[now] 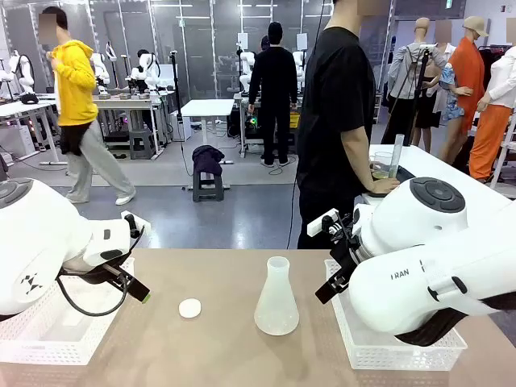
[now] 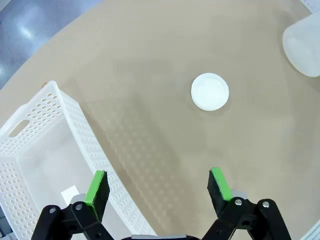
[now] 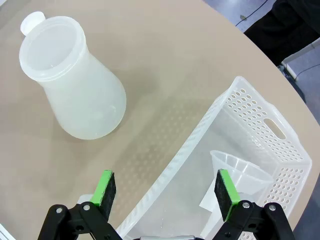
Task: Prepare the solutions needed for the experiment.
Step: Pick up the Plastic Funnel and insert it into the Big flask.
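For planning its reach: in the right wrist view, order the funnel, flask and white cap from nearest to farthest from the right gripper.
1. Funnel, in the basket, close beside the right gripper.
2. Flask, on the table, farther off.
3. White cap, behind the flask.

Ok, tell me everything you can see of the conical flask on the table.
The conical flask is frosted, translucent, plastic by its look: a wide round base tapering to a short open neck with a thickened rim. It stands upright, unstoppered, near the middle of the tan table, touching nothing else. No liquid shows inside.
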{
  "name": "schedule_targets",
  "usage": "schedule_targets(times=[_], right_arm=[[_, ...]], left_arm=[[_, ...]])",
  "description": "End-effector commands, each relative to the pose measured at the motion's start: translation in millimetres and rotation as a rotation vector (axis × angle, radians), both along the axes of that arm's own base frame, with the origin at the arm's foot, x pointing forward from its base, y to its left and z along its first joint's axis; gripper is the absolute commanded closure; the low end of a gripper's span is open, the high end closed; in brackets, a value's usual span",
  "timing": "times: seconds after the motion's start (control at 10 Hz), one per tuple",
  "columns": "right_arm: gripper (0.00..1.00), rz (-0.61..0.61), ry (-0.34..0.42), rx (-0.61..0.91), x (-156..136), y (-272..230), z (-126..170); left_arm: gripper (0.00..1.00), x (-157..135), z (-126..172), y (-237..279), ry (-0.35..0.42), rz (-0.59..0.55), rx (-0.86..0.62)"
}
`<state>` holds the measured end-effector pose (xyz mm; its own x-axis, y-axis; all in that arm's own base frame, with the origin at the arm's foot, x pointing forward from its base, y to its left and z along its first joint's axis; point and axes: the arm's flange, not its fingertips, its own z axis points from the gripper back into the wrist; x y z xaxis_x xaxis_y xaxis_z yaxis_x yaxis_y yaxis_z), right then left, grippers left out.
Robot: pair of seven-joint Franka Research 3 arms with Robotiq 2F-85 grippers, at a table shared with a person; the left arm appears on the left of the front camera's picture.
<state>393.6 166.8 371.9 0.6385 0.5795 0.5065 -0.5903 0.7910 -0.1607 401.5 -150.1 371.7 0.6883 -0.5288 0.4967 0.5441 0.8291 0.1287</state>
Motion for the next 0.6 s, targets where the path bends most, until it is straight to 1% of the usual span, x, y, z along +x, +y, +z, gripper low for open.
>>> schedule_targets(times=[0.0, 0.5], right_arm=[[0.00, -0.002, 0.001, 0.002, 0.0, -0.1, 0.0], [0.00, -0.002, 0.001, 0.002, 0.0, -0.1, 0.0]], left_arm=[[0.00, 0.0, 0.0, 0.1, 0.000, 0.000, 0.000], [0.00, 0.0, 0.0, 0.1, 0.000, 0.000, 0.000]])
